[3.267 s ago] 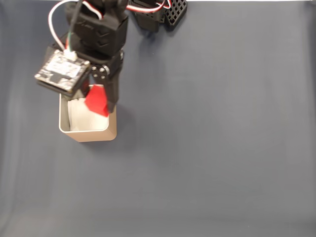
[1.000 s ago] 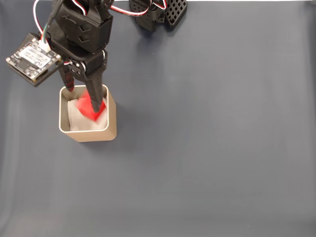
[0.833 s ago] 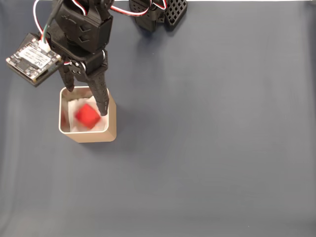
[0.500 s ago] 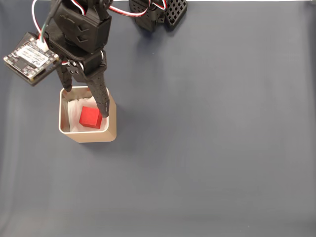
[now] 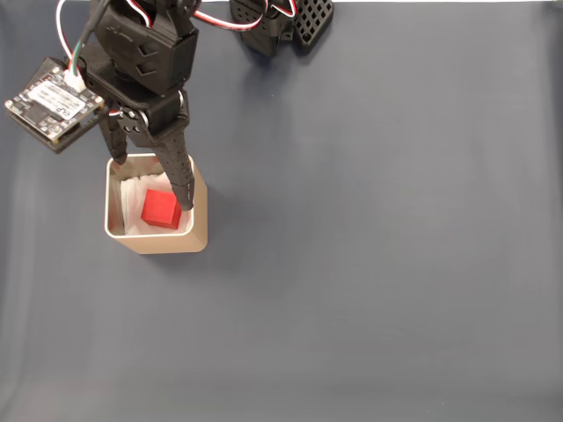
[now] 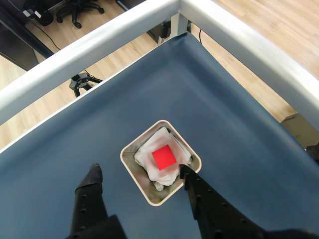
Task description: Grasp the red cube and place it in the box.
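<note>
Lying boxed (image 6: 130, 158), red cube (image 6: 164, 157) under spread hand (image 6: 138, 171)

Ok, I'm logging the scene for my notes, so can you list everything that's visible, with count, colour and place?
red cube: one, bright red, lying on the white paper inside the box, free of the gripper.
box: one, tan with a pale rim, on the table at the left of the fixed view.
white paper: crumpled lining, white, inside the box under the cube.
table: one, covered in dark blue-grey cloth, with pale rails at its edges in the wrist view.
office chair: one, black, on the wooden floor beyond the table.
circuit board: one, black with a white label, mounted on the arm.
gripper: one, black, open, fingers straddling the box from above.
</note>
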{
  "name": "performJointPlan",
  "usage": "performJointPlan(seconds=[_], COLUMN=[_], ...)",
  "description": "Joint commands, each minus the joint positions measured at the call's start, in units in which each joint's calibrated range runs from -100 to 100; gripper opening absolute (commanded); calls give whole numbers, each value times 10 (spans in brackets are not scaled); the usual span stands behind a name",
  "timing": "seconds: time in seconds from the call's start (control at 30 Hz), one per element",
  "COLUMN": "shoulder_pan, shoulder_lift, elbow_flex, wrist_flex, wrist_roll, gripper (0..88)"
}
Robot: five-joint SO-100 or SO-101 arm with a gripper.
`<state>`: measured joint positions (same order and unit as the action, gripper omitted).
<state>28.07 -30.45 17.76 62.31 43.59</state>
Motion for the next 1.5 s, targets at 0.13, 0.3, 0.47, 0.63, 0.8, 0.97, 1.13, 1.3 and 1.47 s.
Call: performJointPlan(seconds=[0.13, 0.3, 0.47, 0.63, 0.8, 0.97, 1.13, 1.3, 1.47], shoulder_pan=[5, 1, -21, -67, -128, -191, -249, -287, -295], shoulder_lift=[-7, -7, -14, -33, -75, -145, -221, -296, -354], elbow_flex=[-19, -24, -26, -10, 42, 152, 267, 389, 497], wrist_flex=[-11, -11, -7, -5, -5, -18, -37, -57, -82], wrist_roll=[-2, -13, -20, -19, -16, -6, -11, -17, -19], gripper=[375, 179, 2, 2, 2, 2, 2, 2, 2])
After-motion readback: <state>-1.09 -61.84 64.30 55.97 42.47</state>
